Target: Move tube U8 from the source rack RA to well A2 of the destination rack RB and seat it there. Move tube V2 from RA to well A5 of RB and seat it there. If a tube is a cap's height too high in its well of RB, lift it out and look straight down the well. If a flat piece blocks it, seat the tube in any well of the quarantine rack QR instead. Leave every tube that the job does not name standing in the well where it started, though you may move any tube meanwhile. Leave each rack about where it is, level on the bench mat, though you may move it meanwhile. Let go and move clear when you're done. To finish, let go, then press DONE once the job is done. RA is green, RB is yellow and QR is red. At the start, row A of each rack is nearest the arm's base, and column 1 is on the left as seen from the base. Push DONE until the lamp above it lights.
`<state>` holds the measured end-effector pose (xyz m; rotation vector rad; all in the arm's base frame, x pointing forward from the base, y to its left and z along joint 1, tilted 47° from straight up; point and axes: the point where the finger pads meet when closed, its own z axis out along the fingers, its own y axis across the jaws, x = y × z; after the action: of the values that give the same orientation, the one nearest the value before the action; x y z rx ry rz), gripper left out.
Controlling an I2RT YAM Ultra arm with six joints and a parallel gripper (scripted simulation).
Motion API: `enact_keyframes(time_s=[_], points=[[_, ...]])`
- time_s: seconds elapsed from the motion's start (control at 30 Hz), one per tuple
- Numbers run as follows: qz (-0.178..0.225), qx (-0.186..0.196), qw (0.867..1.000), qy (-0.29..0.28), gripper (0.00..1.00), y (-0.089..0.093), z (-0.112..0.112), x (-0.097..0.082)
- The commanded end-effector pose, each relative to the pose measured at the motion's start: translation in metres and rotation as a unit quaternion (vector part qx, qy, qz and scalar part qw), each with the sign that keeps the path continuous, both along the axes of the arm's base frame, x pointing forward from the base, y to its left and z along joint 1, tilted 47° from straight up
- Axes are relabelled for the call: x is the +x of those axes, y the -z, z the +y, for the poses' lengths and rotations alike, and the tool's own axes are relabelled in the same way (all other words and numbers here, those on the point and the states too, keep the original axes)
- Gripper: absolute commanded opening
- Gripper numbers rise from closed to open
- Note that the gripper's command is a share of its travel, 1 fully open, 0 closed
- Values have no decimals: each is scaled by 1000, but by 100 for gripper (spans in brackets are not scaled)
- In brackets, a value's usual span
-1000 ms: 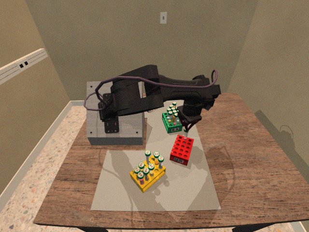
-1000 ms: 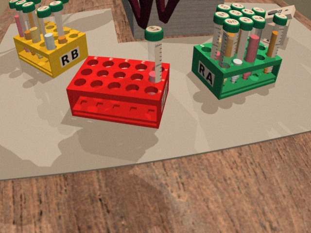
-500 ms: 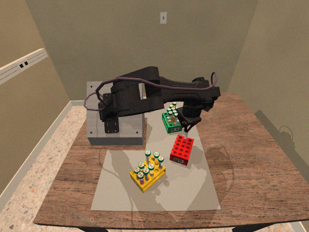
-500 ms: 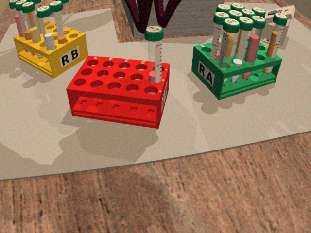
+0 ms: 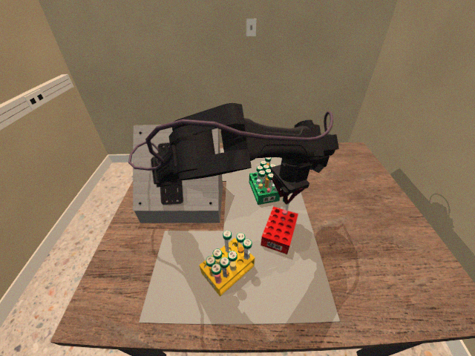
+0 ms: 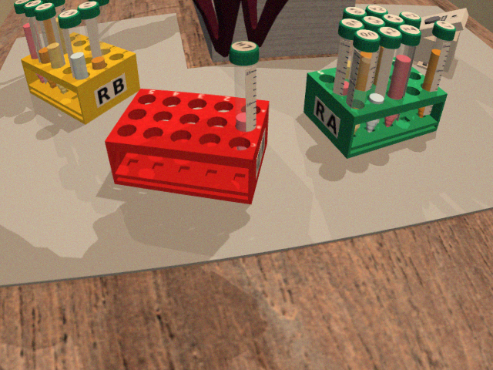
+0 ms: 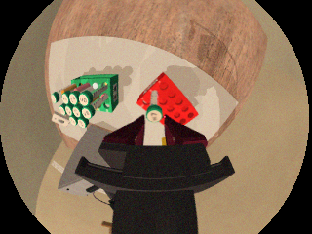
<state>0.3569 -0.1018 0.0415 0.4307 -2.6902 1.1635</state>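
Partly open and empty, the gripper (image 5: pixel 286 201) (image 6: pixel 239 55) (image 7: pixel 154 118) could knock the capped tube (image 6: pixel 243 85) (image 7: pixel 154 114) if it sweeps low.
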Motion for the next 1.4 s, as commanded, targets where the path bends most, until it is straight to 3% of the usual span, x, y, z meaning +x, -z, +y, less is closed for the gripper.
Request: enact_keyframes(time_s=[0.0,0.37,0.4,1.37], points=[[2,-4,1000,-9,30,2,0,-2],[-3,-1,1000,-7,30,1,0,2],[-3,-1,1000,-7,0,1,0,2],[8,-4,1000,-14,0,5,4,-2]])
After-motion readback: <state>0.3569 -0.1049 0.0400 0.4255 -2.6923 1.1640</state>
